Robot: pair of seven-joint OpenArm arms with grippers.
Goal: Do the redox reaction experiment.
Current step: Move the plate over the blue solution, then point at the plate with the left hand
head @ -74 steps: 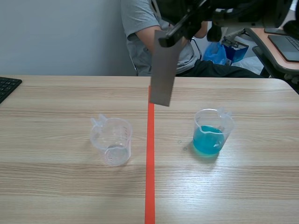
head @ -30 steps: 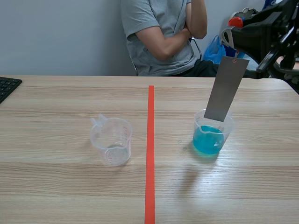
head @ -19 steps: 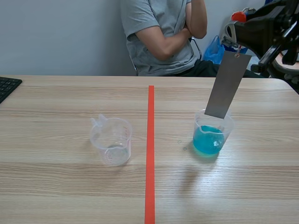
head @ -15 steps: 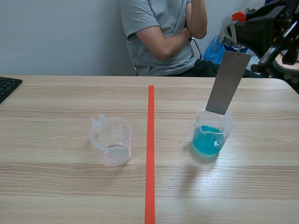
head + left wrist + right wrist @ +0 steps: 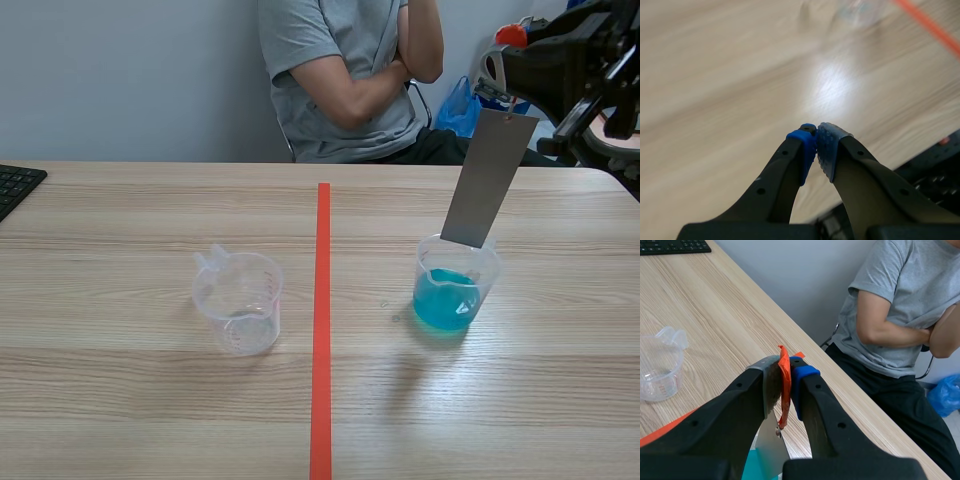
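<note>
A grey metal strip [image 5: 486,180] hangs tilted from an orange-red tab [image 5: 785,382], and my right gripper [image 5: 512,98] is shut on that tab high at the right. The strip's [image 5: 771,450] lower end is level with the rim of a clear beaker of blue liquid [image 5: 452,285]; whether it is inside the beaker or touches it I cannot tell. An empty clear beaker [image 5: 240,300] stands left of the tape line and is also seen in the right wrist view [image 5: 660,367]. My left gripper [image 5: 816,145] is shut on nothing above bare wood and is out of the scene view.
A person in a grey shirt [image 5: 345,75] sits across the table with arms folded. A black keyboard [image 5: 15,185] lies at the far left edge. The table's back edge [image 5: 615,185] runs well behind the blue beaker.
The right arm carried the strip from above the tape line to the blue beaker. Over the last second the strip rose slightly, its end lifting to the rim. The beakers stayed put.
</note>
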